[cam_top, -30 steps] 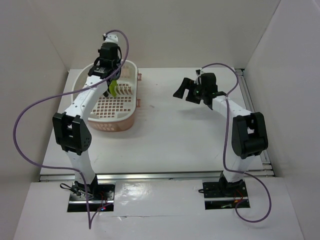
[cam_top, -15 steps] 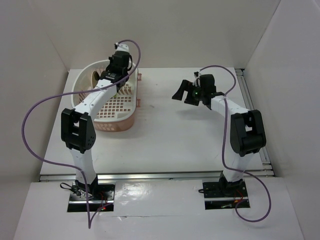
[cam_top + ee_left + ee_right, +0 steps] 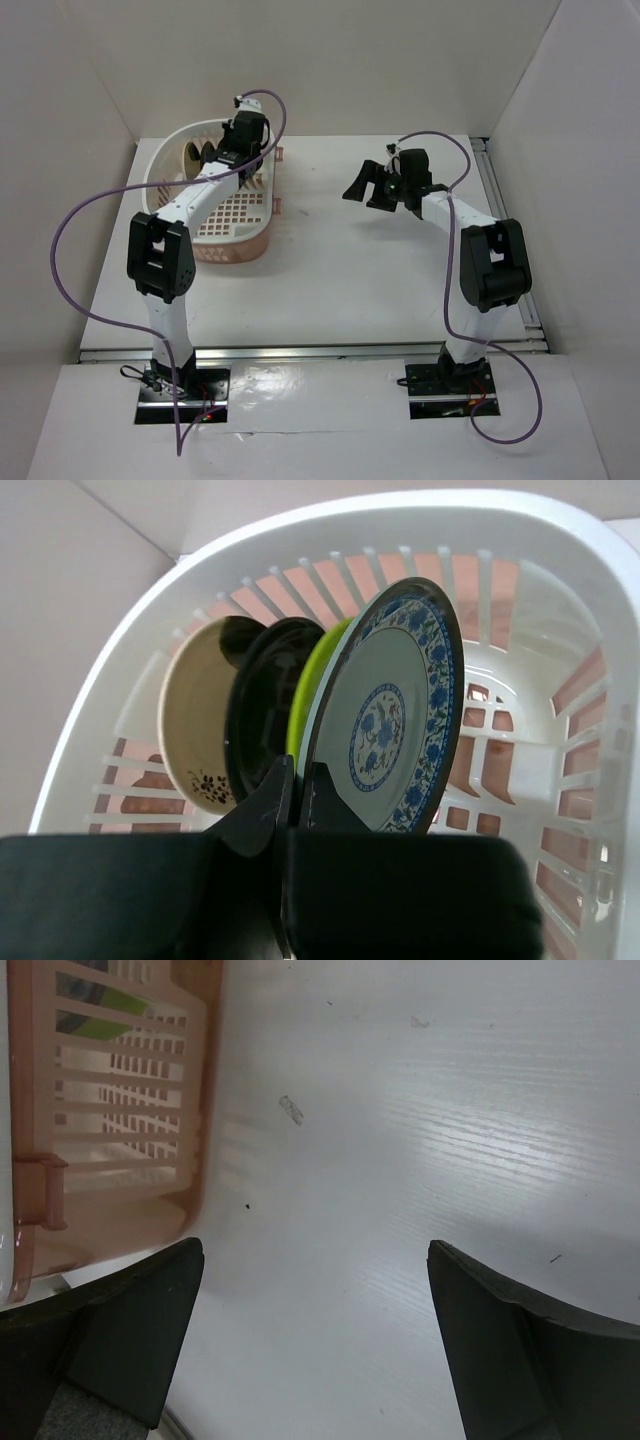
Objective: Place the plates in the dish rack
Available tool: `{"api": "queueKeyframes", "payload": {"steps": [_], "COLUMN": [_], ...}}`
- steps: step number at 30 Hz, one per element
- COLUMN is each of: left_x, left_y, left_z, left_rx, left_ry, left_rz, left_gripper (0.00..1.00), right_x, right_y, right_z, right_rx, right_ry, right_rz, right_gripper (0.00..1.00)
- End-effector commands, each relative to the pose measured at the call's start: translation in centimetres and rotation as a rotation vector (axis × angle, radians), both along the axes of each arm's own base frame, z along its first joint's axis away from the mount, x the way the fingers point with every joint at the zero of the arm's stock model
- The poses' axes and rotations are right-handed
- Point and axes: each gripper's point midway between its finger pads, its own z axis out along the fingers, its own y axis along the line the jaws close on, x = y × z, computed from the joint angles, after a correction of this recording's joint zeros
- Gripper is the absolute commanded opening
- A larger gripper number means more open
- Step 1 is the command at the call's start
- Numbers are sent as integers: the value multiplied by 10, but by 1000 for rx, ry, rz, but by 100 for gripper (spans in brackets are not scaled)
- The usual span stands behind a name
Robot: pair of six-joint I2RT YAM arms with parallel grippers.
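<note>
The white dish rack stands at the table's far left on its salmon base tray. In the left wrist view four plates stand upright side by side in the rack: cream, black, lime green and blue-white patterned. My left gripper is at the rack's far end, its jaws closed on the blue-white plate's upper rim. My right gripper is open and empty over bare table, right of the rack.
The rack's salmon side shows at the left of the right wrist view. White enclosure walls stand close behind and beside the rack. A metal rail runs along the table's right edge.
My left gripper has lowered the blue-white plate among the other plates. The right gripper has barely moved.
</note>
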Motion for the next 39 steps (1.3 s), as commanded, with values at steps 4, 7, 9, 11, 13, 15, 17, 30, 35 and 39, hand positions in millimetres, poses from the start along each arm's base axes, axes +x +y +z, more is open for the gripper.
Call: {"api": "queueKeyframes", "payload": {"steps": [4, 7, 9, 11, 13, 15, 17, 30, 35, 39], "left_x": [7, 7, 8, 8, 8, 8, 8, 10, 13, 13], "left_y": [-17, -15, -14, -14, -14, -14, -11, -9, -11, -13], "left_z": [-9, -9, -11, -11, -11, -11, -3, -25, -31, -36], "left_rx": [13, 18, 32, 32, 32, 32, 38, 68, 56, 50], "left_ry": [-30, -31, -32, -31, -31, -31, -50, -11, -10, 7], "left_rz": [18, 27, 35, 35, 35, 35, 45, 58, 64, 58], "left_gripper": [0, 0, 0, 0, 0, 0, 0, 0, 0, 0], "right_x": [7, 7, 7, 7, 7, 8, 8, 8, 8, 8], "right_y": [5, 5, 5, 5, 5, 6, 7, 8, 8, 8], "right_z": [11, 11, 16, 16, 16, 17, 14, 16, 16, 16], "right_rx": [19, 19, 21, 21, 21, 23, 26, 39, 39, 39], "right_ry": [-50, -50, -59, -59, -59, -68, -58, -60, -60, -60], "right_rz": [17, 17, 17, 17, 17, 17, 24, 28, 28, 28], "right_gripper": [100, 100, 100, 100, 100, 100, 100, 100, 100, 100]}}
